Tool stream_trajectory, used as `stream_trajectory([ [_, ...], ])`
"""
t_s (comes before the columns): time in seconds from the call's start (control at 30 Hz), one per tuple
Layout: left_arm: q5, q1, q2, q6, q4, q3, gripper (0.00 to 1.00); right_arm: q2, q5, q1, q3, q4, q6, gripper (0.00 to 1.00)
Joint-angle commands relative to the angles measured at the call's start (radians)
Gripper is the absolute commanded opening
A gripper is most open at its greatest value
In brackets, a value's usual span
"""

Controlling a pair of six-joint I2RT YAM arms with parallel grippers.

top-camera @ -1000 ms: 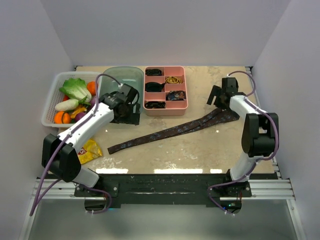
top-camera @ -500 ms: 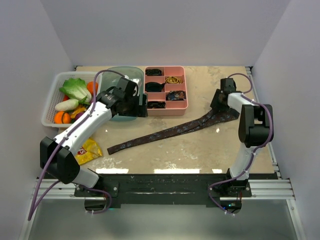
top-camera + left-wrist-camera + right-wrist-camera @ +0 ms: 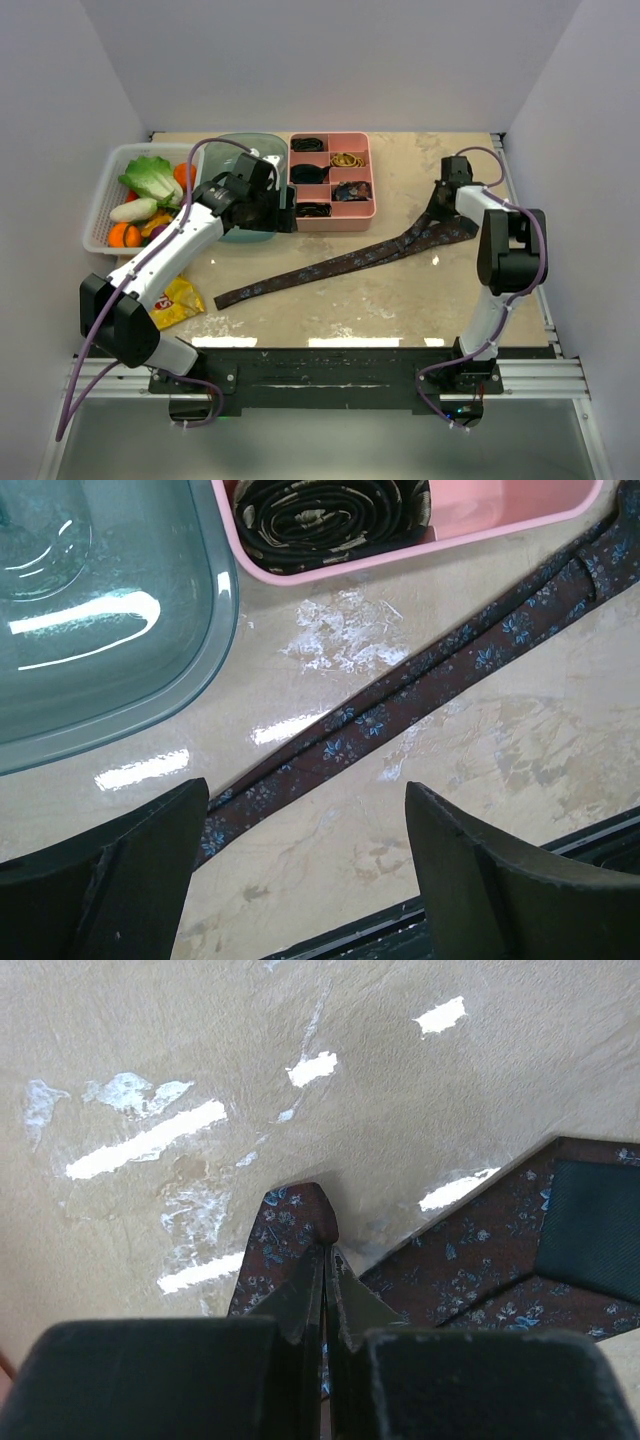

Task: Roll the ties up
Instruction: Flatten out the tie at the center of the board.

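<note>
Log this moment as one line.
step: grasp | right fingers: shut on tie near wide end | left fingers: open, above narrow stretch | tie: flat, unrolled

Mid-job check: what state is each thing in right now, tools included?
brown tie: unrolled, lying across the table, its narrow end pinched beside the wide end.
right tool: shut on brown tie.
left tool: open, holding nothing, above the tie's narrow part.
rolled ties: coiled, in the pink tray.
teal bin: looks empty.

Worktop [image 3: 400,290]: tie [image 3: 340,265] diagonal across centre; divided tray [image 3: 332,224] behind it; bowl [image 3: 245,150] left of tray; basket [image 3: 100,200] far left; packet [image 3: 178,300] before basket.
</note>
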Motion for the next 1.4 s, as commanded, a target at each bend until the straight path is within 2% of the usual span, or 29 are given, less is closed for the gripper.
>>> stream_trajectory([
  [0.0, 0.018, 0.0, -0.007, 0.016, 0.04, 0.006, 0.84, -0.1, -0.01, -0.002, 0.002, 0.02, 0.002, 0.0],
  [0.33, 0.038, 0.0, 0.004, 0.024, 0.06, -0.007, 0.84, -0.235, 0.039, -0.002, -0.056, 0.031, 0.02, 0.0],
  [0.47, 0.047, 0.0, 0.004, 0.027, 0.072, -0.013, 0.84, -0.265, 0.036, -0.067, -0.108, 0.052, 0.031, 0.0],
  [0.7, 0.056, 0.0, 0.003, 0.028, 0.092, -0.031, 0.84, -0.319, 0.038, -0.107, -0.127, 0.058, 0.032, 0.0],
  [1.37, 0.068, 0.0, -0.011, 0.034, 0.105, -0.062, 0.83, -0.215, 0.119, -0.154, -0.187, 0.087, 0.069, 0.0],
])
